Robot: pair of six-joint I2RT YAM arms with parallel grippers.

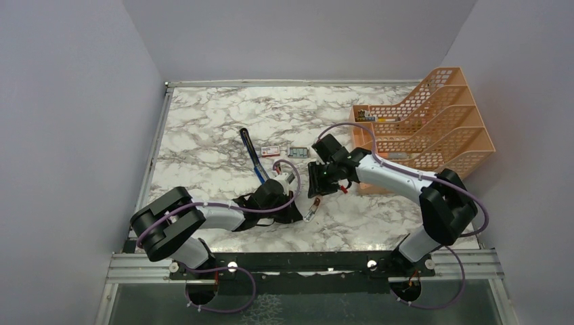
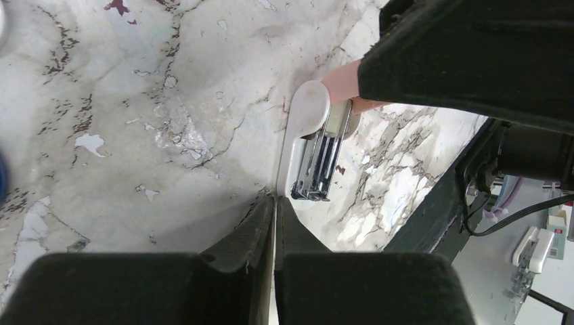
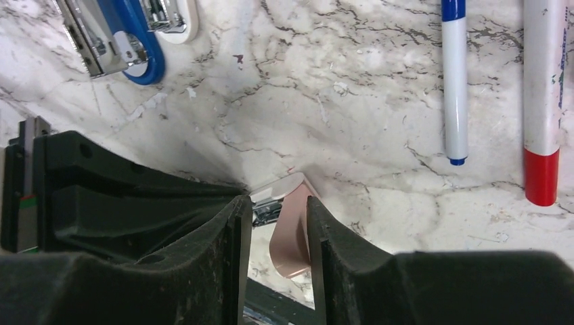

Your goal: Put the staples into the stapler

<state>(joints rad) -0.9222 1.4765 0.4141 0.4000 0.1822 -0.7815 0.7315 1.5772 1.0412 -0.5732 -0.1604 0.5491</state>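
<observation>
L tool [image 2: 275, 203] is clenched tight, nothing betw. its fingers. Just ahead of its tips a white-and-metal piece [image 2: 308, 135] lies on the marble desk [image 1: 203, 122], w/ a pink piece [image 3: 290, 233] past its far end. R tool [image 3: 277, 203] is released, jaws apart, the pink piece sitting in the gap at the tips. Blue stapler [image 3: 135, 34] lies ahead-left of the R tool, silver channel showing. Red-and-white staples box [image 1: 270, 150] & grey tray [image 1: 298, 152] sit beyond both tools, near the stapler. Blue-capped pen [image 3: 455, 81] & red-capped pen [image 3: 541, 101] lie ahead-right of the R tool.
</observation>
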